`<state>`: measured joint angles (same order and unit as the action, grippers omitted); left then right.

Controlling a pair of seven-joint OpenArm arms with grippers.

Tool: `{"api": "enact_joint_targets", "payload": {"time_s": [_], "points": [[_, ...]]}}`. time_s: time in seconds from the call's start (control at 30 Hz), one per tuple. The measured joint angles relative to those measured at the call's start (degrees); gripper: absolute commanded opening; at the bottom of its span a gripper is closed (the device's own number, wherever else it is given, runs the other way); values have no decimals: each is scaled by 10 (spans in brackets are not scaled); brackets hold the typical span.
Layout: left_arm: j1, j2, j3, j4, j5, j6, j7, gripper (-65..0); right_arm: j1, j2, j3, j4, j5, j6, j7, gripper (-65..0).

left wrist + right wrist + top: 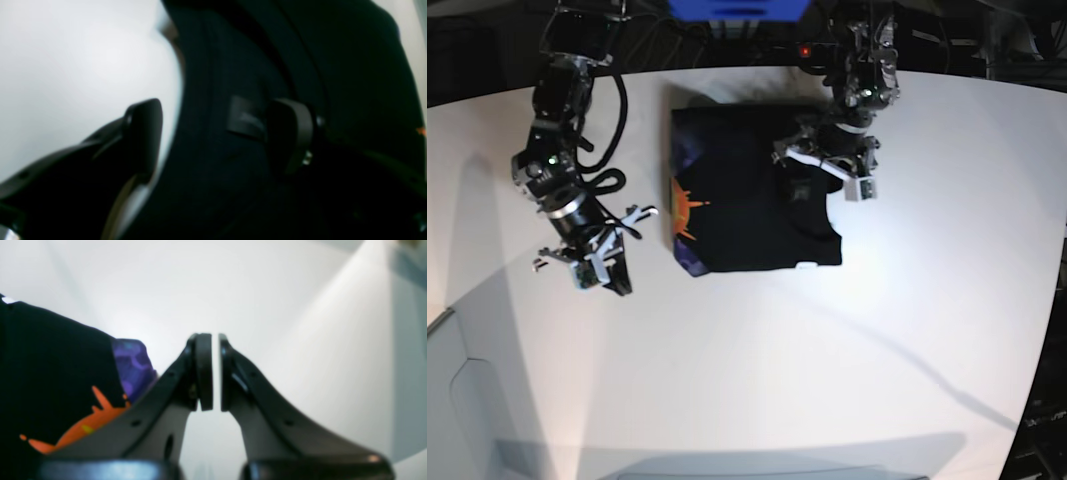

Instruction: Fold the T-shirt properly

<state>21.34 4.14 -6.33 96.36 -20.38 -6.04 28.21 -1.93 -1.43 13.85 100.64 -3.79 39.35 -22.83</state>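
2 arms reach over a wide white worktop (827, 350) that fills most of the base view, its far edge cut off by dark clutter. On its far middle part lies the T-shirt (747, 205), a black, roughly square folded bundle; an orange-and-purple print (683, 212) shows along the edge nearest the right arm, and a small white label (807, 266) sits at its near edge. The left tool (213, 133) hangs over the shirt's far corner on the opposite side with its fingers spread wide, 1 finger over bare worktop and the other over black cloth; the left wrist view is blurred and dark, so contact with the cloth cannot be made out. The right tool (215, 371) is clenched on nothing, only a thin slit between its pads, high over bare worktop beside the printed edge.
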Motion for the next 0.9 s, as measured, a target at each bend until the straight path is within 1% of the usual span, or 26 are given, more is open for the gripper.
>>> {"api": "enact_joint_targets", "payload": {"time_s": [0.03,0.1,0.17,0.23,0.3,0.37,0.43,0.6,0.67,0.77,0.8,0.87,0.9], "points": [[0,0,6,-1,0,0,-1,-178,-2,4,0,4,-1,0,0,-634],[2,0,11,-2,-1,0,-2,-225,-7,10,0,16,-1,0,-2,-634],[4,0,19,-5,-2,0,-1,-322,-8,24,3,28,-1,0,-1,-634],[3,0,27,-14,-3,-2,-3,-428,-6,23,34,37,0,0,0,-634],[-2,0,28,-21,-7,-2,-1,-513,-3,17,74,44,0,0,0,-634],[-4,-2,28,-21,-9,-2,-2,-586,0,18,106,45,0,0,0,-634],[-11,-21,42,-23,-9,-4,-1,-650,5,17,137,45,1,0,0,-634],[-67,-105,117,-53,-13,-11,-4,-648,6,17,217,46,0,0,0,-634],[-97,-146,165,-68,-17,-12,-10,-648,7,16,239,46,0,0,0,-634],[-170,-213,264,-97,-19,-13,-17,-648,8,16,266,47,1,0,1,-634],[-203,-229,303,-108,-19,-13,-14,-648,5,16,273,48,1,0,1,-634],[-270,-256,390,-126,-8,-7,-13,-648,2,14,277,47,-1,0,-3,-634],[-304,-263,436,-134,-5,-6,-9,-648,0,13,278,47,0,0,0,-634]]}}
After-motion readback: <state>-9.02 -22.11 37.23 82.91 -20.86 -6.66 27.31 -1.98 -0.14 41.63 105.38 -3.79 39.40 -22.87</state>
